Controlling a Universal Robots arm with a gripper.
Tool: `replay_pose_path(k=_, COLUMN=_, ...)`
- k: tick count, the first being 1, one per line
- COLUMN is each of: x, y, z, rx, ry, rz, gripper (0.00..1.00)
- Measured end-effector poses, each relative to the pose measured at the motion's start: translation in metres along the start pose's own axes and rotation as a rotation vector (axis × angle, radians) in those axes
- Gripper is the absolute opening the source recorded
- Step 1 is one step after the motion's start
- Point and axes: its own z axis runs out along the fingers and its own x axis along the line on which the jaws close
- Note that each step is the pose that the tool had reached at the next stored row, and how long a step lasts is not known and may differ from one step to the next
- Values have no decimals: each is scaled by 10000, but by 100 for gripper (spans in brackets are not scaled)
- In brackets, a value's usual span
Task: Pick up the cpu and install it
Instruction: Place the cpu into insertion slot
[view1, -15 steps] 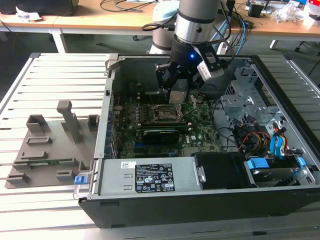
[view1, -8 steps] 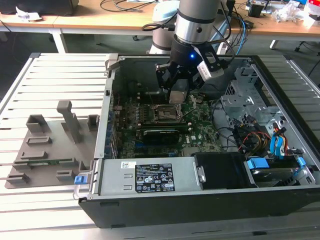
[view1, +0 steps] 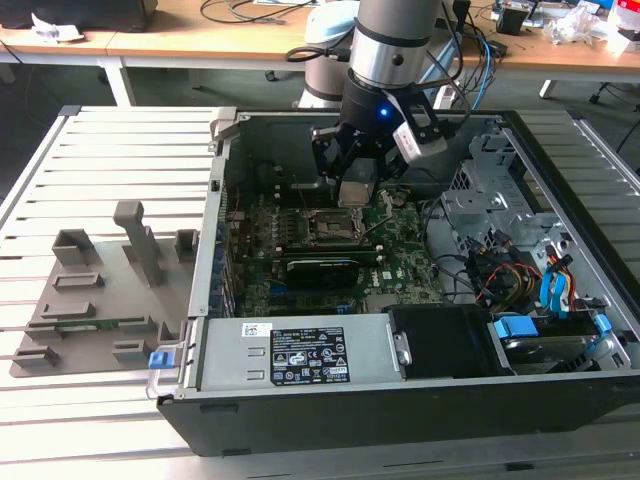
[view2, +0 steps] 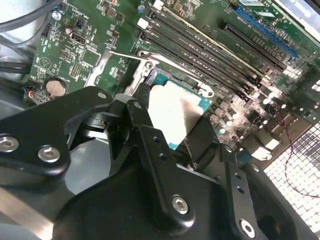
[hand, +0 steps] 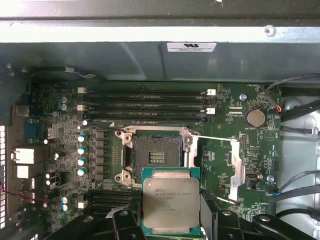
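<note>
In the exterior view, the grey fixture plate (view1: 95, 300) lies on the slatted worktop (view1: 110, 150), at 9 o'clock of the open computer case (view1: 300, 400). Inside the case, the gripper (view1: 358, 190) hangs at about 12 o'clock of the socket (view1: 328, 228), clamped on the cpu (hand: 171, 207) by two opposite edges. The pick-up looks done. Installing is left: in the first wrist view the socket is open and empty, with the chip near it but not seated.
</note>
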Motion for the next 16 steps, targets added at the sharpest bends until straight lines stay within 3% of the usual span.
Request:
replay_pose_path(k=4, x=0, y=0, z=1, rx=-8, ry=7, rz=381, gripper=55)
replay_pose_path(k=8, x=0, y=0, z=1, rx=-20, ry=22, rz=1094, gripper=55)
replay_pose_path(k=16, x=0, y=0, z=4, rx=-38, ry=32, rz=1658, gripper=55)
